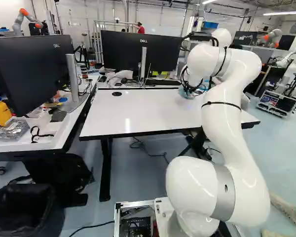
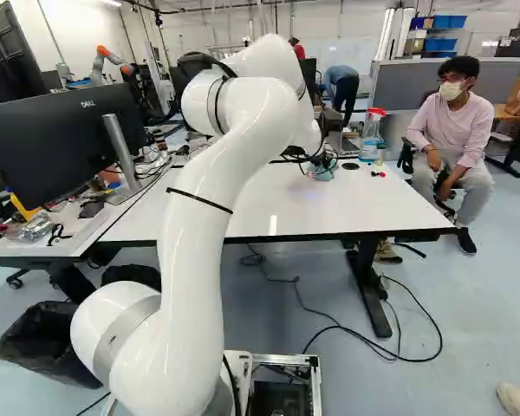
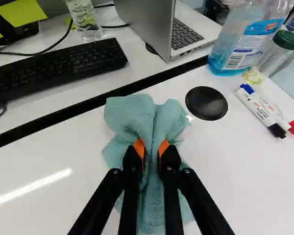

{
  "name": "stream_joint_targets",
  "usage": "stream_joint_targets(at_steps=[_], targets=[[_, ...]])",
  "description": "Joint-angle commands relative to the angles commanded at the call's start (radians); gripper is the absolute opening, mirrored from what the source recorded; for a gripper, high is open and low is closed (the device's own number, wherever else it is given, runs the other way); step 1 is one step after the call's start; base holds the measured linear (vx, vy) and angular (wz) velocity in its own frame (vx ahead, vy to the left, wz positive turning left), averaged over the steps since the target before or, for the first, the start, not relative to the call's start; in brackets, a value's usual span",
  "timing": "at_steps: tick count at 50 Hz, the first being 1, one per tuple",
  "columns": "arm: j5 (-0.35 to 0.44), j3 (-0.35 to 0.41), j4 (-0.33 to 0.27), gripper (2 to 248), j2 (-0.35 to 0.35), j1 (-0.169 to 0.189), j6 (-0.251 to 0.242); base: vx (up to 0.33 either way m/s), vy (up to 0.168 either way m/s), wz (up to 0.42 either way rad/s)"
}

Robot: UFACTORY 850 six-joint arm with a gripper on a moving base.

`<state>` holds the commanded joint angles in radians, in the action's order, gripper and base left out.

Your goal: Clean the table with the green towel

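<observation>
The gripper (image 2: 319, 160) is low over the white table (image 2: 364, 204) in the right base view, partly hidden by the arm. In the wrist view the gripper (image 3: 151, 149) is shut on the green towel (image 3: 152, 117), its orange pads pinching a fold from two sides. The bunched towel rests on the tabletop and spreads out ahead of and under the fingers. Only a bit of the towel (image 2: 326, 173) shows in the right base view.
Ahead of the gripper, across a dark gap, are a keyboard (image 3: 59, 63) and a laptop (image 3: 186, 36). A black round cap (image 3: 206, 103), markers (image 3: 262, 110), a spray bottle (image 3: 245, 36) and a green-lidded jar (image 3: 279, 53) are nearby. A seated person is beyond the table's corner.
</observation>
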<state>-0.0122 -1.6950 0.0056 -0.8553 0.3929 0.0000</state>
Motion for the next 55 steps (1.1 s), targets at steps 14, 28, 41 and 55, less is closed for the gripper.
stream_joint_targets(at_steps=[14,28,41,55], targets=[[-0.006,0.0,0.0,51,0.0,0.0,0.0,0.0,0.0,0.0],[-0.007,0.0,0.0,51,0.0,0.0,0.0,0.0,0.0,0.0],[-0.007,0.003,0.0,51,0.002,-0.002,0.0,0.0,0.0,0.0],[-0.007,0.031,0.0,51,0.021,-0.028,0.0,0.0,0.0,0.0]])
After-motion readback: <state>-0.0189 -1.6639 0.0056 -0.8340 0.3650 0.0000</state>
